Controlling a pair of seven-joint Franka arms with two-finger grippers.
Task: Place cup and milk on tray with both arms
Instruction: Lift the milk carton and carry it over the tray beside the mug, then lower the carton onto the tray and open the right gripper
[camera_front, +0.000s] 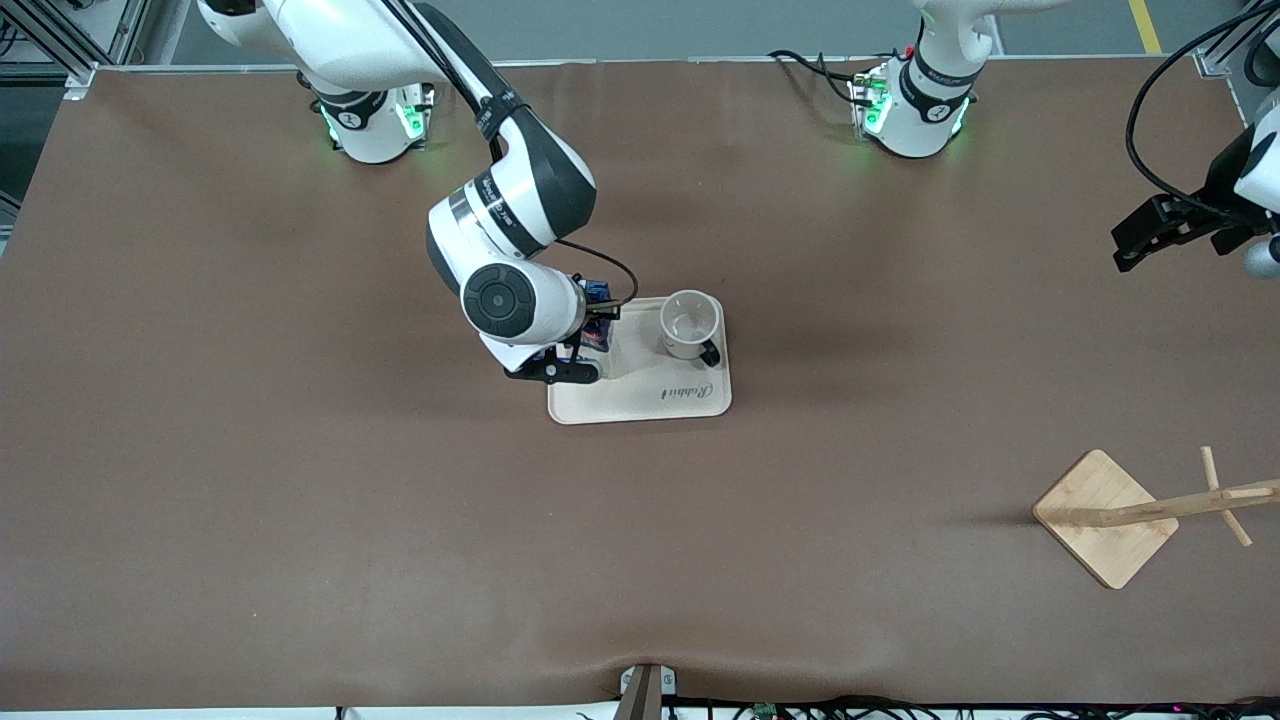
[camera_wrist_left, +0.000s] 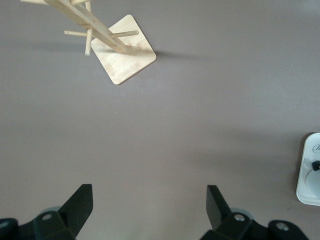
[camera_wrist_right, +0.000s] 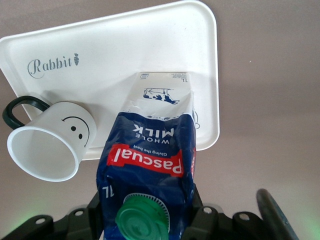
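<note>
Front view: right arm's wrist covers most of the milk (camera_front: 597, 318), only a sliver of blue/red shows next to the wrist housing. Right gripper (camera_front: 560, 372) mostly hidden there too.

Right wrist view: fingers (camera_wrist_right: 197, 212) pressed onto the carton's upper part from both sides, pinching it. Carton stands upright w/ its base on the tray (camera_wrist_right: 150, 55). Can't tell from the pics if the base bears full weight.

Milk look: gable-top, dark blue, red band w/ white print, pale lower part, green screw cap.

Cup (camera_front: 690, 323) on tray too, upright, beside the milk toward the left arm's end, not touching it. White, smiley face, dark loop handle; inside looks empty.

Tray: cream, rounded corners, cursive "Rabbit" along the edge nearer front cam.

Left gripper (camera_front: 1150, 232) spread wide, holding nothing, waits over bare table at its own end; arm cut off by frame edge. Bamboo stand (camera_front: 1105, 518) nearer front cam than it, pegs partly cropped.
</note>
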